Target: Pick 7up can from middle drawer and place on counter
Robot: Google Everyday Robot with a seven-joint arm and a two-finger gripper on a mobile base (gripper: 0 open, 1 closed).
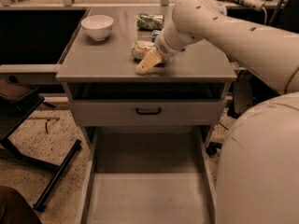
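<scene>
One wide grey drawer, the middle drawer (pixel 147 197), fills the bottom centre of the frame; it is pulled out towards us and shows its flat floor and low side walls. In the lower right corner a big white rounded part of the robot body (pixel 261 167) covers the view. At the left edge a dark stand (pixel 58 174) with black legs is on the speckled floor (pixel 28 143). Above the open drawer we see a closed drawer front (pixel 187 113) with a black handle (pixel 148 111) in its middle. On top of the cabinet is the counter (pixel 103 59), a flat grey surface in the upper half of the frame. The 7up can (pixel 140 48) lies on its side on this counter, a little above the centre of the frame and near the front edge. The gripper (pixel 148 61) is low over the counter, right against the side of the can that faces us, at the end of the white arm (pixel 224 27), which comes in from the upper right. Its jaws are apart, not clamped on the can. Just beyond the 7up can, a small piece of a blue can (pixel 155 33) shows, mostly hidden by the arm. Further back a white bowl (pixel 97 26) stands towards the upper left, and a dark green can (pixel 150 21) lies on its side near the far edge.
</scene>
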